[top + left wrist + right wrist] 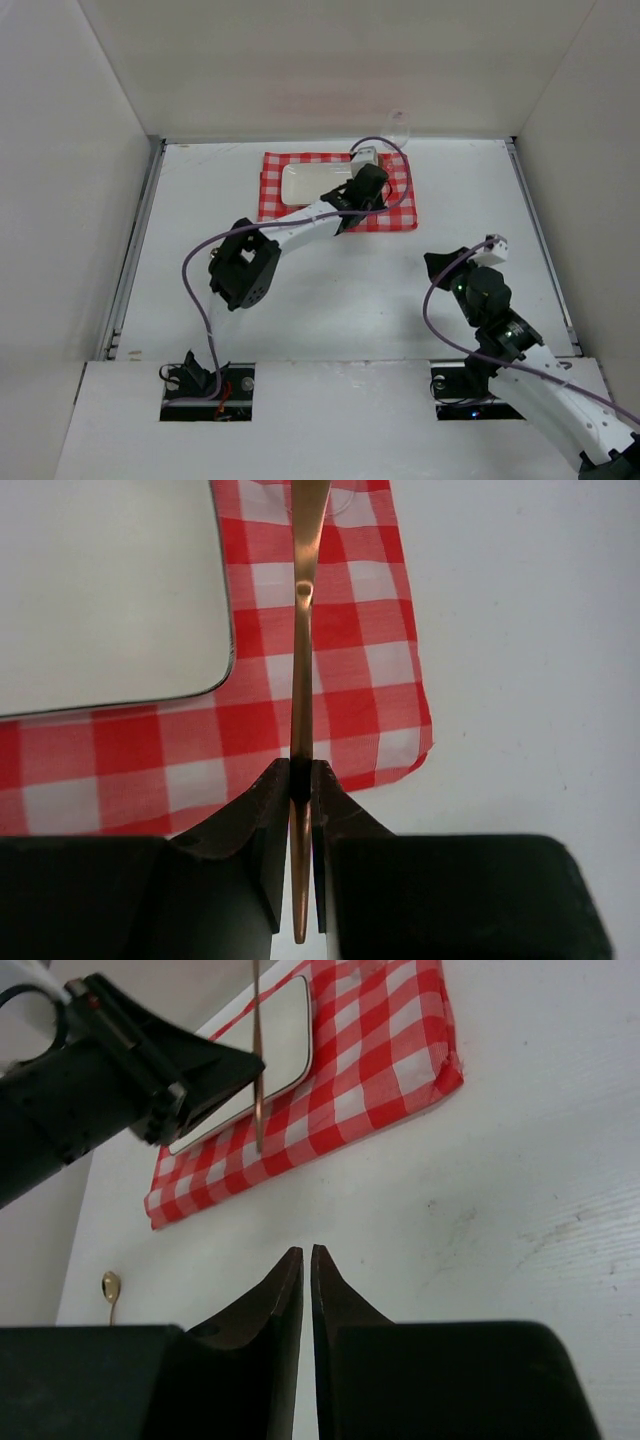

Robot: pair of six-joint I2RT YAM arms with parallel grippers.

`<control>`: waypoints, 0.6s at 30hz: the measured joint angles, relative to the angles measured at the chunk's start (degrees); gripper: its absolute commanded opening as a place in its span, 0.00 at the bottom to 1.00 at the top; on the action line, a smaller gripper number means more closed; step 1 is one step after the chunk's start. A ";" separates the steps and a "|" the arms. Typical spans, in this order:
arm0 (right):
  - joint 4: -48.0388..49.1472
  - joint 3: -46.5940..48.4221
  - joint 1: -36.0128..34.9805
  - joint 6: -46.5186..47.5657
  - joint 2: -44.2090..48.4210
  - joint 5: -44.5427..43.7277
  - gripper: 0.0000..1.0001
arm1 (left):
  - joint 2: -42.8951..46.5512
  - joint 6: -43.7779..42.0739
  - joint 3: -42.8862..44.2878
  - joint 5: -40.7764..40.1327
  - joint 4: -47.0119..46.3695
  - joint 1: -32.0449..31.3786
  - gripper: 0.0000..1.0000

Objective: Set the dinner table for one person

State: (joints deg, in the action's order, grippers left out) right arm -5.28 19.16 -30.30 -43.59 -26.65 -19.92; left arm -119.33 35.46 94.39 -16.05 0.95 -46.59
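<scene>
My left gripper [368,195] [302,770] is shut on a thin copper-coloured utensil [301,670], seen edge-on, so I cannot tell its kind. It holds the utensil over the right part of the red-and-white checked cloth [395,215] [340,630], just right of the small white rectangular plate [310,183] [100,590]. In the right wrist view the utensil [257,1080] hangs upright from that gripper [250,1065], above the cloth [380,1070] and plate [285,1030]. My right gripper [438,264] [306,1252] is shut and empty, over the white dinner table [350,310] [500,1210].
A clear glass [400,122] stands on the cloth, at its back right corner. A small gold spoon [110,1286] lies on the table to the left, near the left arm's elbow. White walls close in the table on three sides.
</scene>
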 measured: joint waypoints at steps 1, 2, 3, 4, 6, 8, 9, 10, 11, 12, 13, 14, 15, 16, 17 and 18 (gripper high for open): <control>-0.46 -0.48 0.22 -0.17 0.83 0.35 0.14 | -2.05 0.20 2.25 0.26 0.22 0.00 0.00; -0.87 -0.94 0.42 -0.24 1.60 0.52 0.14 | -3.76 0.42 4.09 0.52 0.48 0.02 0.01; -1.29 -1.38 0.68 -0.37 2.56 0.72 0.14 | -5.57 0.61 6.23 0.72 0.98 0.04 0.01; -1.90 -1.70 0.76 -0.42 3.56 0.76 0.14 | -7.13 0.79 8.22 0.87 1.36 0.07 0.01; -2.49 -2.29 0.87 -0.59 5.46 0.85 0.14 | -10.54 1.03 12.96 1.01 2.51 0.20 0.01; -2.73 -2.32 0.87 -0.68 6.49 0.85 0.14 | -13.33 1.31 16.85 1.01 3.45 0.42 0.01; -2.80 -2.32 0.87 -0.72 6.54 0.85 0.14 | -14.53 1.46 18.56 1.01 3.76 0.55 0.01; -2.93 -2.32 0.87 -0.81 6.43 0.85 0.14 | -15.74 1.60 20.26 0.98 4.35 0.70 0.01; -3.17 -2.32 0.87 -0.85 6.38 0.87 0.14 | -16.79 1.70 21.77 1.01 4.83 0.90 0.01; -3.32 -2.36 0.87 -0.87 6.43 0.85 0.14 | -17.66 1.81 22.88 0.94 5.16 1.03 0.01; -3.37 -2.40 0.87 -0.92 6.49 0.87 0.15 | -18.53 1.95 23.98 0.90 5.51 1.18 0.01; -3.43 -2.40 0.87 -1.01 6.64 0.87 0.15 | -19.19 2.08 24.72 0.85 5.84 1.36 0.01; -3.54 -2.43 0.87 -1.05 6.91 0.87 0.15 | -19.69 2.14 25.18 0.70 6.19 1.38 0.01; -3.69 -2.45 0.87 -1.07 7.30 0.87 0.15 | -20.11 2.29 25.44 0.57 6.40 1.51 0.01; -3.74 -2.45 0.87 -1.09 7.61 0.87 0.15 | -20.46 2.36 25.64 0.46 6.71 1.68 0.01; -3.74 -2.45 0.87 -1.09 7.82 0.87 0.15 | -20.76 2.45 25.66 0.35 6.84 1.75 0.01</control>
State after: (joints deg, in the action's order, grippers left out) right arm -9.02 16.71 -29.43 -44.69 -18.83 -19.05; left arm -140.09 37.91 120.05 -15.70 7.79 -44.84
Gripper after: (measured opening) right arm 0.149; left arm 0.088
